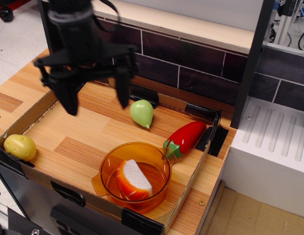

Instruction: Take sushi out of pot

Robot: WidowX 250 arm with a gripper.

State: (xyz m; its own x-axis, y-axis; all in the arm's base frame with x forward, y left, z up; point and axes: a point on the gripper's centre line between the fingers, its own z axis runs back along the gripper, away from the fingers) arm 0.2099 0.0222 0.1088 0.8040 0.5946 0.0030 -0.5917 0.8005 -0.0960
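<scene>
The sushi (133,180), a white rice wedge in an orange wrap, lies inside the transparent orange pot (113,161) at the front of the wooden tray. My black gripper (96,104) hangs open above the tray's left middle, fingers pointing down and spread wide. It is up and to the left of the pot, apart from it and holding nothing.
A green pear-shaped toy (141,113) lies behind the pot. A red pepper (186,138) lies at the pot's right. A yellow potato (19,146) sits at the tray's left front corner. The cardboard tray wall (189,185) rims the area; a tiled wall (191,58) stands behind.
</scene>
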